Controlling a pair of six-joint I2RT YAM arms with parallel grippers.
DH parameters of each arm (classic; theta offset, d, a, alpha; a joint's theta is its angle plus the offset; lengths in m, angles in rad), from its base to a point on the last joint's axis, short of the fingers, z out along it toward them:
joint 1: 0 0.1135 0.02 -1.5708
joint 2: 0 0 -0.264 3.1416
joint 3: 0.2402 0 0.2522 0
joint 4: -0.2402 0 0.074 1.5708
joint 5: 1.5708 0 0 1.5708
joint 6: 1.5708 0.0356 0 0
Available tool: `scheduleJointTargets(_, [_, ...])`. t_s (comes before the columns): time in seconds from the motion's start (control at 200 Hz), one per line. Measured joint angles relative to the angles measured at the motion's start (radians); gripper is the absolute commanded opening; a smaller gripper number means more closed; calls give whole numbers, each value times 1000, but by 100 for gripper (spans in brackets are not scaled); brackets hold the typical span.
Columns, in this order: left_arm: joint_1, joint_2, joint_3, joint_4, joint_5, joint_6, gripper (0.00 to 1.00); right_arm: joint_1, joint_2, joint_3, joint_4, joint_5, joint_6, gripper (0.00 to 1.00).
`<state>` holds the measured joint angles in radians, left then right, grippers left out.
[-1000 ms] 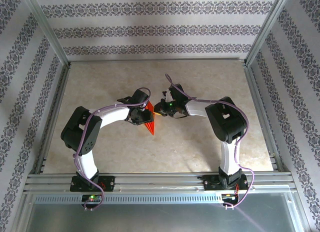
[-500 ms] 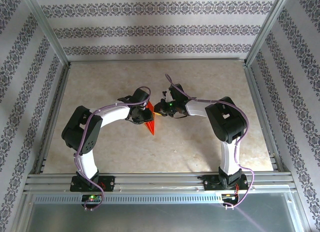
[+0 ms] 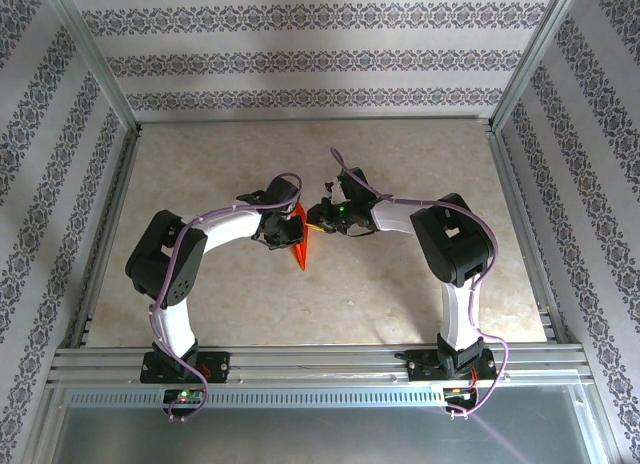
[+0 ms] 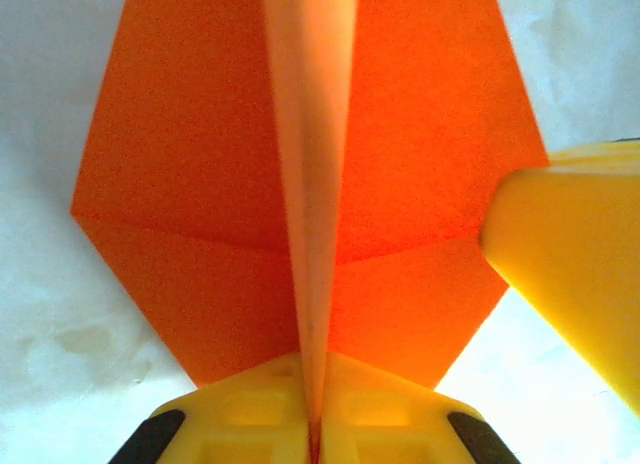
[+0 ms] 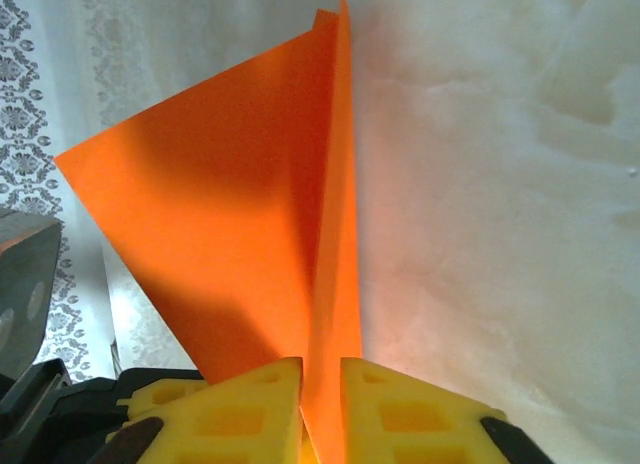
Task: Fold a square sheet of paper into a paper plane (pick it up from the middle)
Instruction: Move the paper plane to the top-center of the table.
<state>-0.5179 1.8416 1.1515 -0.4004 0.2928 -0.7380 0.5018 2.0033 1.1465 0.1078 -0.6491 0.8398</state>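
Paper plane (image 3: pixel 300 242), half-folded, ridge clamped by left end effector (image 4: pixel 312 429), right end effector (image 5: pixel 322 409) letting go, probably needs its wings creased next.

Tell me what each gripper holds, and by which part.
Only the left one holds the half-folded paper plane: the left gripper is shut on its central ridge, the right gripper is opening around a folded edge.

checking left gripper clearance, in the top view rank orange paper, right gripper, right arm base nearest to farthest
1. orange paper: in the left gripper.
2. right gripper: just right, letting go of the same paper.
3. right arm base: near edge, far right.
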Motion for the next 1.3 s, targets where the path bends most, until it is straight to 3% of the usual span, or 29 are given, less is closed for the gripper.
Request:
scheduleJointTargets(0.185, [1, 0, 55, -88, -41, 26, 6, -14, -78, -25, -50, 56, -56, 56])
scheduleJointTargets(0.37, [7, 12, 172, -231, -120, 100, 6, -76, -222, -64, -110, 164, -159, 72])
scheduleJointTargets(0.555, [34, 146, 390, -332, -188, 171, 6, -114, -333, -91, -175, 324, -267, 86])
scheduleJointTargets(0.839, [105, 361, 696, -447, -246, 221, 6, -126, -454, -175, -206, 477, -369, 89])
scheduleJointTargets(1.059, [126, 526, 966, -514, -248, 253, 6, -127, -472, -214, -206, 500, -377, 91])
scheduleJointTargets(1.299, [126, 646, 1134, -601, -242, 293, 9, -127, -472, -222, -206, 499, -376, 91])
